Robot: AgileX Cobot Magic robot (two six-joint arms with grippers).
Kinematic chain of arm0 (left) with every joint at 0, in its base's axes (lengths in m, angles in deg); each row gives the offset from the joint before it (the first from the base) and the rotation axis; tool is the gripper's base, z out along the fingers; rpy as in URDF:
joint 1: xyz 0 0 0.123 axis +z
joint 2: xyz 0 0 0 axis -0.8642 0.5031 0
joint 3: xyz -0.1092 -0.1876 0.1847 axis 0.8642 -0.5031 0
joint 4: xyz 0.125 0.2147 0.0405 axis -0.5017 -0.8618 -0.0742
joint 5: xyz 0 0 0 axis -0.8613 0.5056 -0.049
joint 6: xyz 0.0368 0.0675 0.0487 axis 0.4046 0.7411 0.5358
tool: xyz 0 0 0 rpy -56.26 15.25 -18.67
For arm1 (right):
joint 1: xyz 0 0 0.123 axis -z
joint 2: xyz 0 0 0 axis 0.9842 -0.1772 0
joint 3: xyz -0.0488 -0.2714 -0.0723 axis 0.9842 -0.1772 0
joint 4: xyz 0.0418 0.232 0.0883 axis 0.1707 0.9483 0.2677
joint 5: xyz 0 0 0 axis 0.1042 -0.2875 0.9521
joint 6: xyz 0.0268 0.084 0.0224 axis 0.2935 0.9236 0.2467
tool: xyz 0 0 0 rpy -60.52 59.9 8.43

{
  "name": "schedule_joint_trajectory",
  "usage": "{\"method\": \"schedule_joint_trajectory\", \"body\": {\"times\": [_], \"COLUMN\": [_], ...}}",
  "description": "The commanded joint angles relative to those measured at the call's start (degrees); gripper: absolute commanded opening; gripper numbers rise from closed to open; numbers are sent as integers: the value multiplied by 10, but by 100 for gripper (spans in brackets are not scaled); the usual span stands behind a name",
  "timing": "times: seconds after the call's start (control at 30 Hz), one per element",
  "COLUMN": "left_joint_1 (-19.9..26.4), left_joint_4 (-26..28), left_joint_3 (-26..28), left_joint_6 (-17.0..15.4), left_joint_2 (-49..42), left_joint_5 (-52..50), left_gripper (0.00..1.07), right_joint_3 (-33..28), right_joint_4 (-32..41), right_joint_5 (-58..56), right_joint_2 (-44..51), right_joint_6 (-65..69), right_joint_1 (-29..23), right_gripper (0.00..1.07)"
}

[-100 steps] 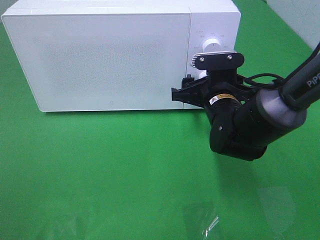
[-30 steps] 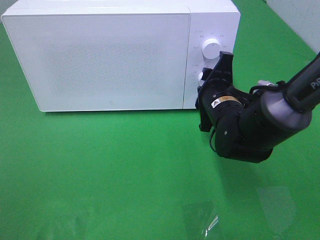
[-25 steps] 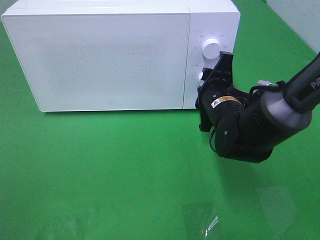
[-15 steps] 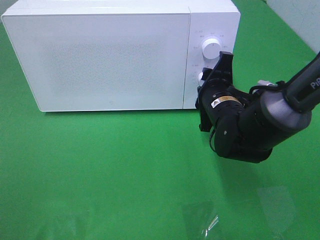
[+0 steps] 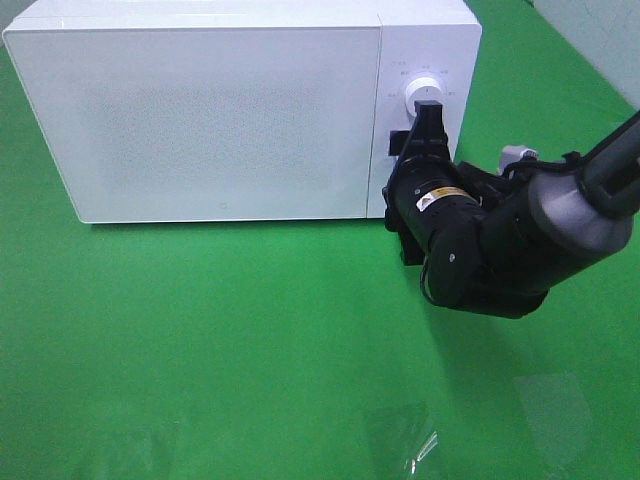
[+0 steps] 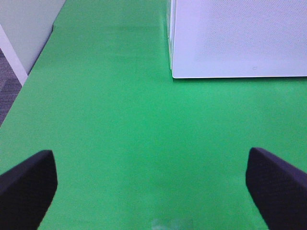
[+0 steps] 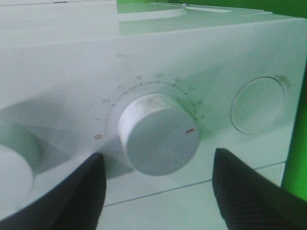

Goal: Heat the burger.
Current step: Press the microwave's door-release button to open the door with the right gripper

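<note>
Two changes: the right tool [image 7: 157,167] had rolled about a quarter turn at the microwave's [image 5: 220,110] lower knob [image 7: 158,136]. In the last half second it had crept up the control panel [image 5: 425,40], so from the high camera its fingers ended just under the upper knob [image 5: 425,90]. Wrist view had the jaws spread wide, straddling the lower knob with a gap each side, gripping nothing. The red pointer [image 7: 190,130] sat well round from the zero mark [image 7: 98,136], so I judged the timer set and heating likely running. No view showed the burger. The door [image 5: 200,120] was shut and opaque, so it was presumably inside the microwave, behind the door beside that panel. Left tool [image 6: 153,191] hung wide open, empty, over the table [image 6: 120,134] off the microwave's front left corner.
</note>
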Motion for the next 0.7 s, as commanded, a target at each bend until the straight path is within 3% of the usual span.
{"method": "schedule_joint_trajectory", "body": {"times": [0.03, 0.27, 0.47, 0.53, 0.7], "left_joint_1": [2, 2, 2, 2, 2], "left_joint_4": [2, 2, 2, 2, 2], "left_joint_3": [-2, -2, -2, -2, -2], "left_joint_6": [-3, -3, -3, -3, -3], "left_joint_2": [-1, -1, -1, -1, -1], "left_joint_5": [-2, -2, -2, -2, -2], "left_gripper": [100, 100, 100, 100, 100], "right_joint_3": [-9, -60, -95, -109, -113], "right_joint_4": [-10, -36, -42, -45, -48], "right_joint_5": [9, -48, -148, -180, -201], "right_joint_2": [18, 73, 128, 160, 180], "right_joint_6": [-37, -198, -397, -535, -654], "right_joint_1": [5, 5, 5, 5, 5], "right_gripper": [66, 66, 66, 67, 71]}}
